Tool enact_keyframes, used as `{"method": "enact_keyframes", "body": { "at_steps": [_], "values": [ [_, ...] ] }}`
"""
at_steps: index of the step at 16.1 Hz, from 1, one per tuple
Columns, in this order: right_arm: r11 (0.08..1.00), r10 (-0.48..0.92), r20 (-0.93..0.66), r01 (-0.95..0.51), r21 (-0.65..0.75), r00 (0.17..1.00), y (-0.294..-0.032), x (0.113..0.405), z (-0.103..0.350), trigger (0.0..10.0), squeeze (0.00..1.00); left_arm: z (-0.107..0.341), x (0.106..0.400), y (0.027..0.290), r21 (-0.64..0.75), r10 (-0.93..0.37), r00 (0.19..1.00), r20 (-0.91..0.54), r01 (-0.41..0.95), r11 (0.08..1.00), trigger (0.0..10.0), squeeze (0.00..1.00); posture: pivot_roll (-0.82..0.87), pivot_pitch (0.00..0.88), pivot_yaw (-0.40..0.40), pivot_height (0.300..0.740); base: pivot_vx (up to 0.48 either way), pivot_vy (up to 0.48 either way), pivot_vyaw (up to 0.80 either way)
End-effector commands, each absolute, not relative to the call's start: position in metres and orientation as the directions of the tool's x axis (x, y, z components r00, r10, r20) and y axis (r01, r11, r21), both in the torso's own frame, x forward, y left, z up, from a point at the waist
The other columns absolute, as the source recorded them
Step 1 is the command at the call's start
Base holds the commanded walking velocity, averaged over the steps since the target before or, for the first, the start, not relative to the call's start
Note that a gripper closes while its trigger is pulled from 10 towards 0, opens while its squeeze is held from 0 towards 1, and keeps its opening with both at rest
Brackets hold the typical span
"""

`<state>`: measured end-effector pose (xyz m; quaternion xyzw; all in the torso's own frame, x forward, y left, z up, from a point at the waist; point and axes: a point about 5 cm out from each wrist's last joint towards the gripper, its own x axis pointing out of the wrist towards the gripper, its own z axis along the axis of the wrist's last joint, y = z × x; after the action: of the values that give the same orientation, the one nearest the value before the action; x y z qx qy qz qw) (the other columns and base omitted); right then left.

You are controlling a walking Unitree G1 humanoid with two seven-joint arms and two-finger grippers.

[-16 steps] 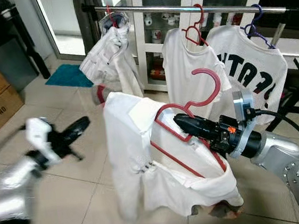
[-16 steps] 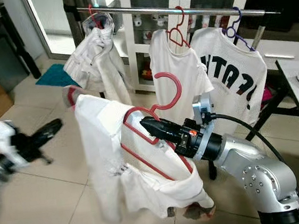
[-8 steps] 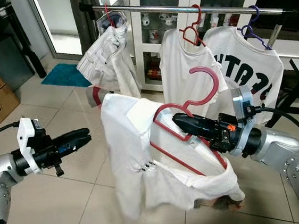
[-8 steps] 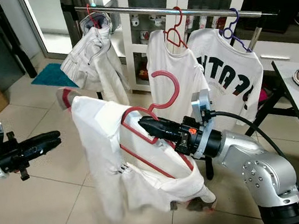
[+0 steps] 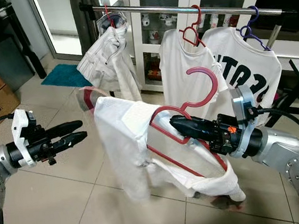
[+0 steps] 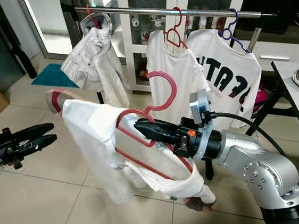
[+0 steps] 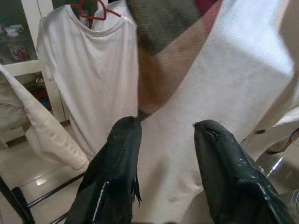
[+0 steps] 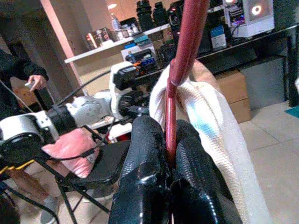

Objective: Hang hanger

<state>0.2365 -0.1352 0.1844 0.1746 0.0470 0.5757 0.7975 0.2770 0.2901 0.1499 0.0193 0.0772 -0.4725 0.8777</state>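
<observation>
The right gripper is clamping its two black fingers on the red hanger just below the hook, holding it in mid-air in front of the clothes rail and below it. The white shirt is draping over the hanger and appears to be swinging, as its lower edge is blurred; compared with half a second ago, it is sitting slightly further toward the robot's left. The left gripper is reaching toward the shirt, near it but apart, and its fingers are now standing parted, whereas earlier they were closer together. On the rail, a light garment, a white T-shirt and a lettered T-shirt are hanging on their own hangers.
</observation>
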Motion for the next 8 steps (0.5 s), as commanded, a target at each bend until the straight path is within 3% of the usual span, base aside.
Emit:
{"method": "enact_keyframes", "body": {
  "at_steps": [1, 2, 3, 4, 5, 8],
  "values": [
    [0.227, 0.947, 0.152, -0.922, 0.314, 0.284, -0.131, 0.231, 0.192, 10.0, 0.00, 0.152, 0.281, 0.288, -0.018, -0.831, 0.529, -0.172, 0.842, 0.540, 10.0, 1.00, -0.03, 0.000, 0.023, 0.740, 0.000, 0.000, 0.00],
    [0.225, 0.946, 0.155, -0.923, 0.313, 0.284, -0.131, 0.231, 0.192, 10.0, 0.00, 0.153, 0.283, 0.287, -0.008, -0.830, 0.529, -0.175, 0.842, 0.539, 10.0, 1.00, -0.03, 0.000, 0.023, 0.740, 0.000, 0.000, 0.00],
    [0.225, 0.945, 0.161, -0.923, 0.311, 0.284, -0.131, 0.231, 0.193, 10.0, 0.00, 0.154, 0.288, 0.285, -0.005, -0.831, 0.528, -0.175, 0.844, 0.537, 10.0, 0.87, -0.03, 0.000, 0.026, 0.740, 0.000, 0.000, 0.00],
    [0.224, 0.945, 0.163, -0.923, 0.312, 0.284, -0.131, 0.231, 0.193, 10.0, 0.00, 0.154, 0.290, 0.283, -0.002, -0.833, 0.526, -0.172, 0.845, 0.534, 10.0, 0.24, -0.03, 0.000, 0.029, 0.740, 0.000, 0.000, 0.00],
    [0.219, 0.945, 0.167, -0.924, 0.312, 0.281, -0.129, 0.230, 0.193, 10.0, 0.00, 0.153, 0.293, 0.278, 0.002, -0.843, 0.508, -0.176, 0.857, 0.516, 10.0, 0.00, -0.03, 0.000, 0.031, 0.740, 0.000, 0.000, 0.00],
    [0.213, 0.944, 0.177, -0.925, 0.314, 0.278, -0.125, 0.230, 0.193, 10.0, 0.00, 0.147, 0.298, 0.261, -0.015, -0.875, 0.452, -0.176, 0.887, 0.462, 9.6, 0.00, -0.03, 0.000, 0.039, 0.740, 0.000, 0.000, 0.00]
  ]
}}
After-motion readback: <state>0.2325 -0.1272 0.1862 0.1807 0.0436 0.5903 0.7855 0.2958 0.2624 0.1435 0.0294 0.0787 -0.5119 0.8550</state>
